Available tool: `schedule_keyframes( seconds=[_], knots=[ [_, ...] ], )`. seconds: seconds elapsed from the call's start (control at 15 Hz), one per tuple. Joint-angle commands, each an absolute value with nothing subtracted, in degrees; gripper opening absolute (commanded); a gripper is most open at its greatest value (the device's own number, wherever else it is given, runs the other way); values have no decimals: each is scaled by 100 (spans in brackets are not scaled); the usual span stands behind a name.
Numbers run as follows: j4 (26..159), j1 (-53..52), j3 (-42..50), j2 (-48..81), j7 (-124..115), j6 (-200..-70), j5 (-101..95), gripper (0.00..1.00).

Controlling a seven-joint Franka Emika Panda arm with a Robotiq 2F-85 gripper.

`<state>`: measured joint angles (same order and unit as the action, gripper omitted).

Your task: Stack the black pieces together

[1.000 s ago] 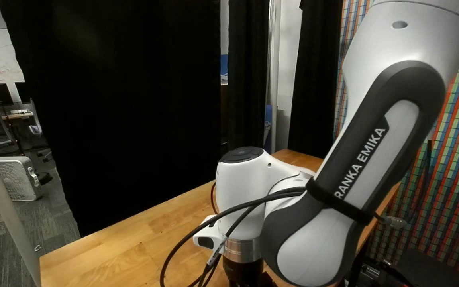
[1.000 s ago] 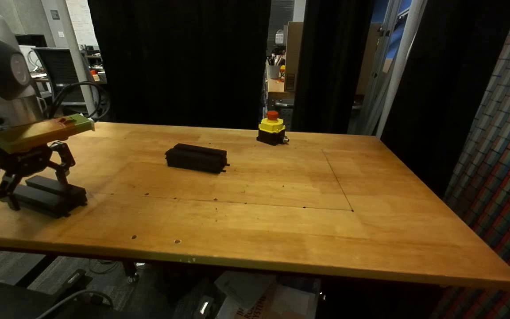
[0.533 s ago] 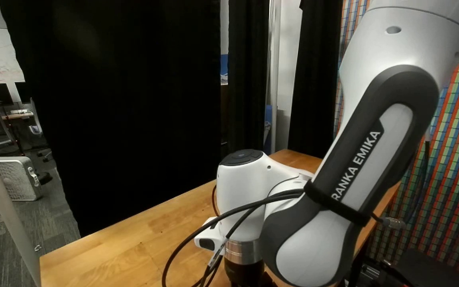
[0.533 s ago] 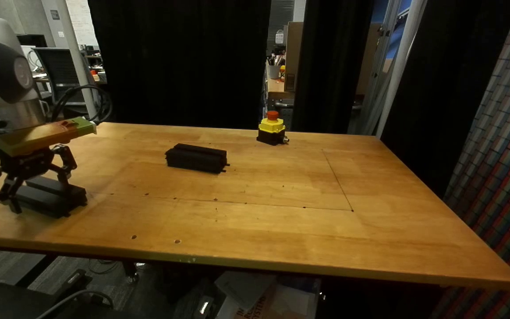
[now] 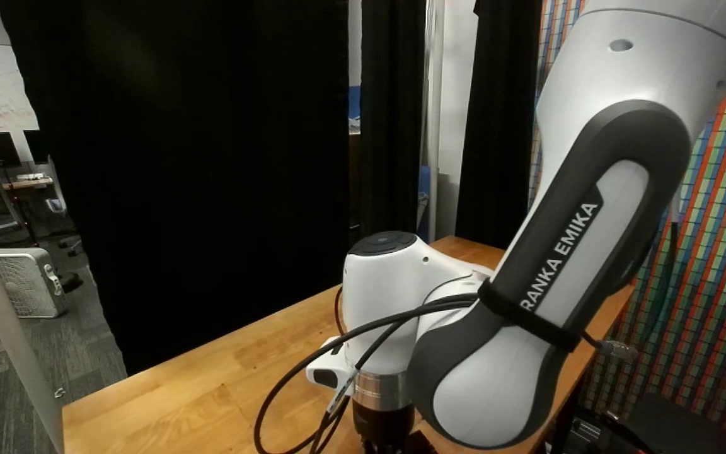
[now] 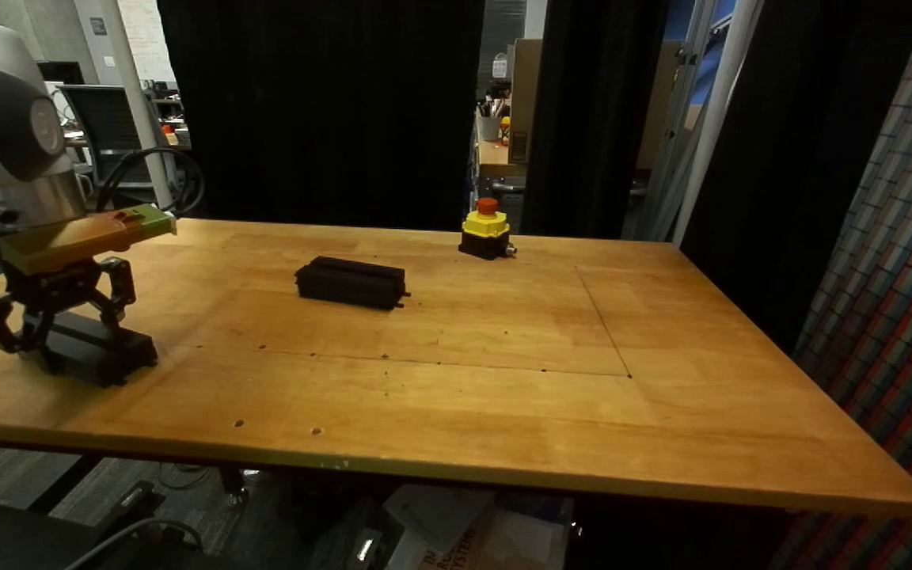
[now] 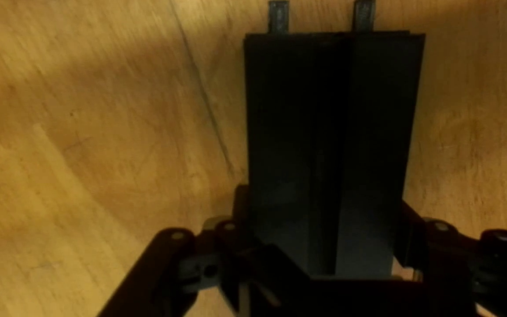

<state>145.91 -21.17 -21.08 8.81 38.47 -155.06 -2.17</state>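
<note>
Black block [image 7: 326, 147] — fingers [image 7: 414, 237] are closing onto it.

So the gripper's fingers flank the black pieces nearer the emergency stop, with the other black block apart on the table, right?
Not nearer: an exterior view shows the fingers flanking the black pieces farther from the emergency stop. The other black block, nearer it, does lie apart on the table.

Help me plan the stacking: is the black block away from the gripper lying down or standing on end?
Lying down: in an exterior view, the black block stretches lengthwise along the table, longer than tall.
</note>
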Motion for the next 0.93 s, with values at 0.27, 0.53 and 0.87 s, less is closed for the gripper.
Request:
schedule_keyframes(
  seconds=[0.27, 0.53, 0.87],
  knots=[
    [14598, -1920, -2211, 746, 3821, -15453, -305, 45],
    [14501, -1781, -2202, 507, 3952, -15107, -193, 45],
    [14129, -1575, -1979, 133, 4012, -14315, -184, 45]
  ],
)
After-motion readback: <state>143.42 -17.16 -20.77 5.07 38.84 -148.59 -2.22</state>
